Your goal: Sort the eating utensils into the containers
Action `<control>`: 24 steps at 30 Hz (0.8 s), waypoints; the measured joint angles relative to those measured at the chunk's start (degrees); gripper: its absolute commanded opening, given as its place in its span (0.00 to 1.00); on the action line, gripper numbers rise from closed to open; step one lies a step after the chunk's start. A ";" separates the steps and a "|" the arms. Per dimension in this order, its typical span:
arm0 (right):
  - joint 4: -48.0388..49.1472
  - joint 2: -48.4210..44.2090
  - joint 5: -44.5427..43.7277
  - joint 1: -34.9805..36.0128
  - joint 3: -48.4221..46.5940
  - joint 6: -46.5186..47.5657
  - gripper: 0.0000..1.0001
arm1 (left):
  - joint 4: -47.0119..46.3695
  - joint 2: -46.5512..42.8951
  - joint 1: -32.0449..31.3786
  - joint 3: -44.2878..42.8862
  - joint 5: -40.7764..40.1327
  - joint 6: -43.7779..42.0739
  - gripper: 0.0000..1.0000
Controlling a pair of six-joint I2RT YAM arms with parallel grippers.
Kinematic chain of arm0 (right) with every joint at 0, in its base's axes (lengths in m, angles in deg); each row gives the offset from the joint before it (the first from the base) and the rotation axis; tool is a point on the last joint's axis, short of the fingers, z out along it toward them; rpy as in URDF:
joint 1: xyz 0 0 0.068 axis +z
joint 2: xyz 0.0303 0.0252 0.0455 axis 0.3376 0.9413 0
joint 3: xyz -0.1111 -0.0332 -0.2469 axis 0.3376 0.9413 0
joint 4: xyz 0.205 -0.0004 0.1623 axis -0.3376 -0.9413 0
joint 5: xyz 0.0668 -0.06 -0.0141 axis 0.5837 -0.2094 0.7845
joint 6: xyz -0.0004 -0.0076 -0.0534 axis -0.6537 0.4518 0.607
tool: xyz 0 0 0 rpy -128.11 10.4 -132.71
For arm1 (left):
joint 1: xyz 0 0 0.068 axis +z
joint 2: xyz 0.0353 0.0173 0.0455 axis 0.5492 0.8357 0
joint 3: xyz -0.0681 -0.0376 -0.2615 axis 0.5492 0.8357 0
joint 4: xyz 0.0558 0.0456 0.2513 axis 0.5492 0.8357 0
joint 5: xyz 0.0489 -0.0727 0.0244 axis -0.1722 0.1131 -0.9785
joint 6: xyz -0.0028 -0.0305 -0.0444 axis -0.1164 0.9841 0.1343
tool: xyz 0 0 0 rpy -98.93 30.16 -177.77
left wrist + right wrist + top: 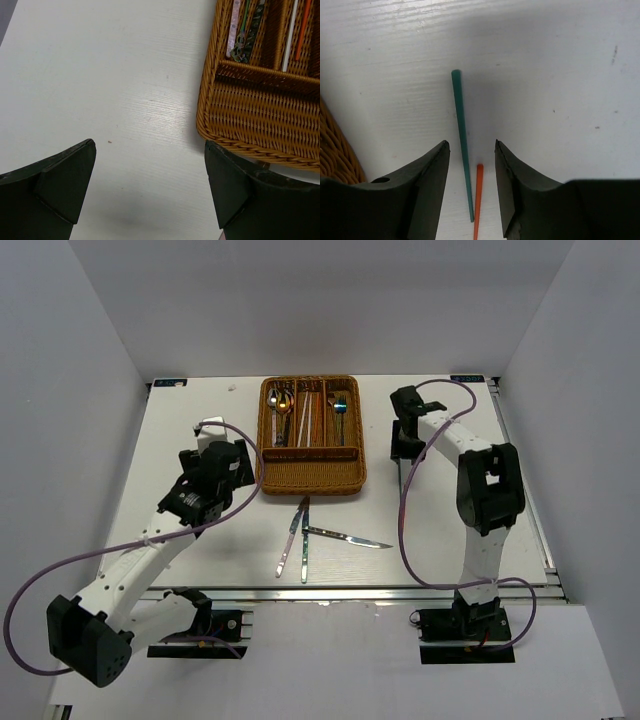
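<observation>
the right end effector, fingers apart, is hanging over the thin green chopstick and the thin orange-red chopstick lying close together on the white table beside the brown woven wicker tray, so i think it could be pinching both or flicking one away.

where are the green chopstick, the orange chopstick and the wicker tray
thin green chopstick (462, 145): right wrist view, mid-shaft
thin orange chopstick (478, 200): right wrist view, mid-shaft
brown woven wicker tray (312, 478): top view, near wall
</observation>
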 measured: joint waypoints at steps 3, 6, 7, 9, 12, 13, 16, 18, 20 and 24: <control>0.66 1.79 2.12 -0.83 -0.50 1.27 0.47 | 0.00 0.98 0.00 0.07 0.00 -0.20 0.98; 0.98 2.97 4.20 -0.90 -0.48 2.36 0.46 | 0.00 1.33 0.00 0.17 0.00 -0.28 0.98; 1.11 3.28 4.66 -0.90 -0.48 2.56 0.46 | 0.02 1.36 0.00 0.17 0.00 -0.35 0.98; 1.73 3.85 5.55 -0.87 -0.28 3.26 0.40 | 0.00 1.40 0.00 0.20 0.00 -0.42 0.98; 2.27 4.42 6.03 -0.83 0.11 3.74 0.35 | 0.00 1.49 0.00 0.20 0.00 -0.44 0.98; 2.34 4.63 6.01 -0.83 0.17 3.72 0.35 | 0.00 1.55 0.00 0.20 0.00 -0.44 0.98; 2.80 5.07 5.90 -0.85 0.74 3.61 0.30 | 0.00 1.57 0.00 0.22 0.00 -0.44 0.98; 3.39 5.07 6.05 -0.87 0.98 3.56 0.25 | 0.00 1.57 0.00 0.22 0.02 -0.44 0.98; 3.85 5.07 6.54 -0.85 1.09 3.54 0.08 | 0.00 1.57 0.00 0.22 0.04 -0.44 0.98; 5.07 4.50 7.06 -0.87 2.01 2.56 0.00 | -0.02 1.57 0.00 0.22 0.09 -0.46 0.98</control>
